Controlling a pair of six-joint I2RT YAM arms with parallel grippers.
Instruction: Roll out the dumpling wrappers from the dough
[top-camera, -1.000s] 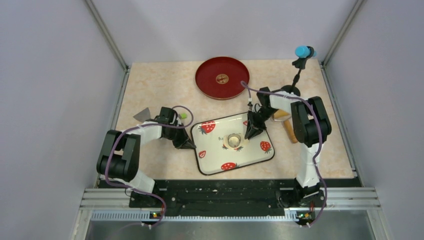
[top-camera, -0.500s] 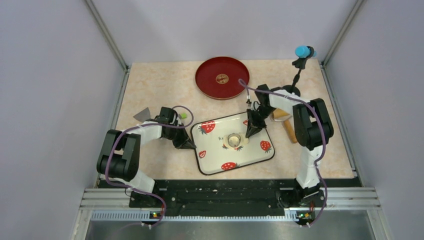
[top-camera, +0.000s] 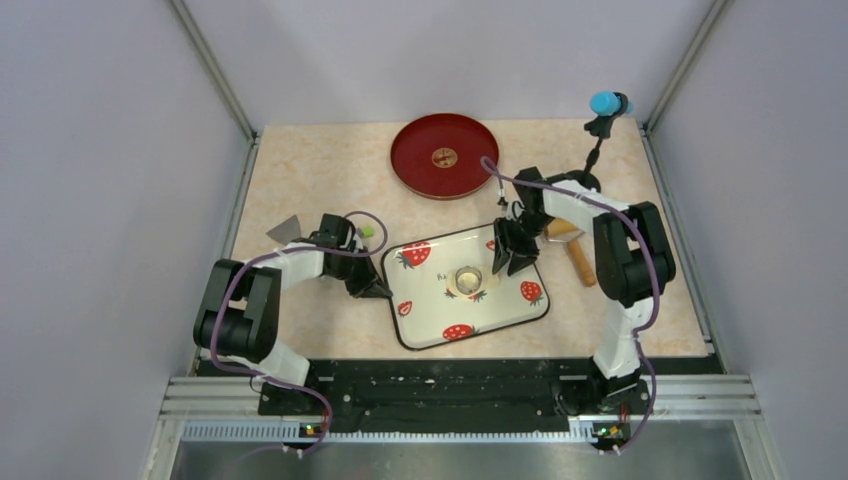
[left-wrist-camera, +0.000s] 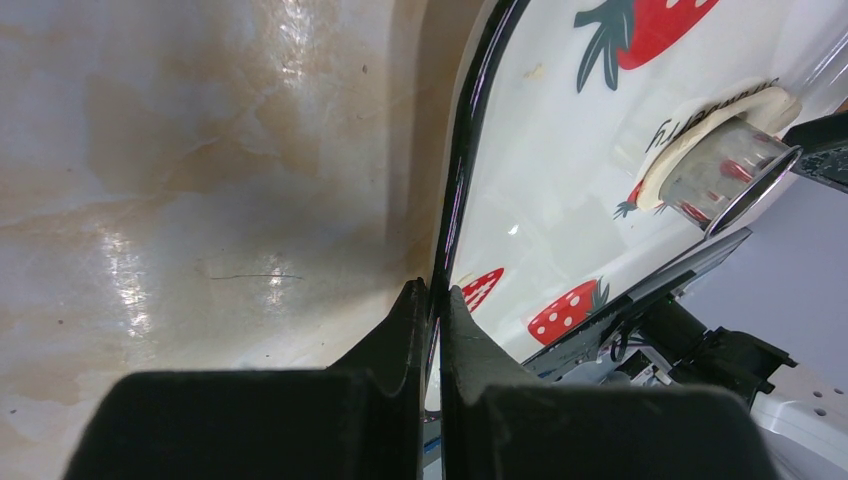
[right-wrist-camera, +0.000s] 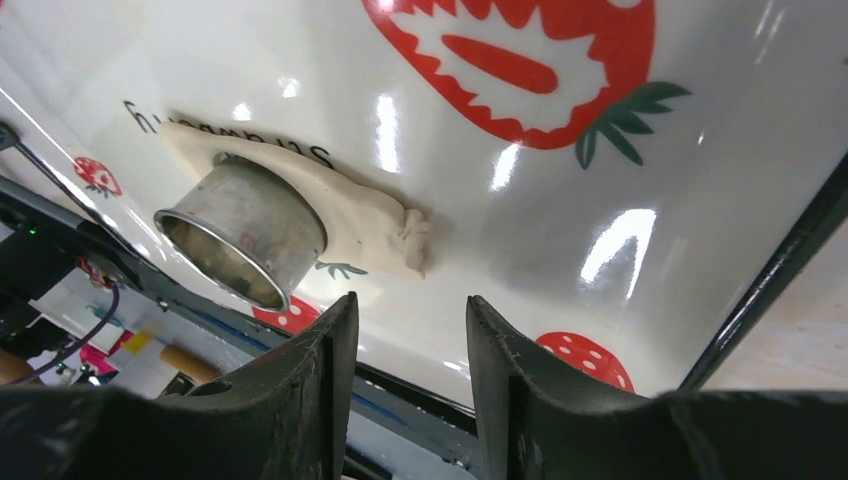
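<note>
cream dough, strawberry-print white tray, red plate

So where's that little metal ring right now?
Seen from above, the metal ring stands on the dough near the middle of the strawberry tray, just left of the open right pincer.

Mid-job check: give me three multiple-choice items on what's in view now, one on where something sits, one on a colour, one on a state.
1. The metal ring stands:
A on the dough
B beside the dough
C far from the dough

2. The round plate at the far side is:
A blue
B red
C white

3. The left end effector is:
A wide open
B shut on the ring
C shut on the strawberry tray

Answers:
1 A: in the right wrist view, dough spreads out from under it.
2 B: it is deep red in the top view.
3 C: in the left wrist view, its fingers pinch the tray's black rim.
</note>
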